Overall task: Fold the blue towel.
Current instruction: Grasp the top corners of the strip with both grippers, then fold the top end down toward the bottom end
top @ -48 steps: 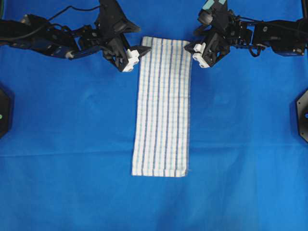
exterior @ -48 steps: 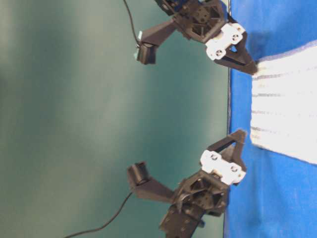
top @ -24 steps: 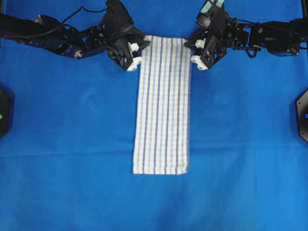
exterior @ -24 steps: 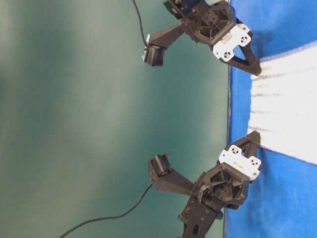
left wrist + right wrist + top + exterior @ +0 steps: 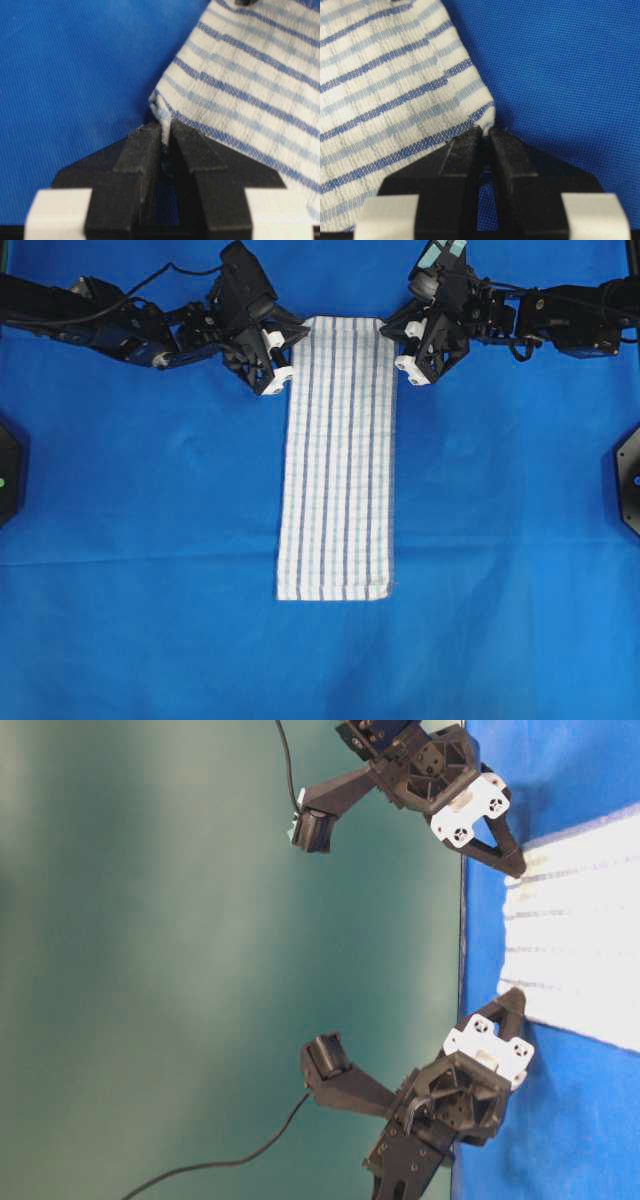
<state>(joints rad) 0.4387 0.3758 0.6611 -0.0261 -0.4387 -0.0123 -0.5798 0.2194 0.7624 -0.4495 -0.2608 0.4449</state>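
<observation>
My left gripper (image 5: 166,134) has its jaws pinched together on one far corner of the blue towel (image 5: 340,455), and my right gripper (image 5: 484,134) is clamped the same way on the other far corner; in both wrist views the cloth vanishes between the black fingers (image 5: 142,150), so I can't see how deep the bite goes. The towel lies flat lengthwise mid-table on the blue table covering (image 5: 130,540), and the table-level view crops most of it.

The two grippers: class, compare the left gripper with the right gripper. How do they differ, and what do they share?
The left gripper pinches the blue towel's top-left corner in the overhead view; the right gripper pinches the top-right. The left reaches in from the left side, the right from the right side. Both are shut on cloth over the table covering.
</observation>
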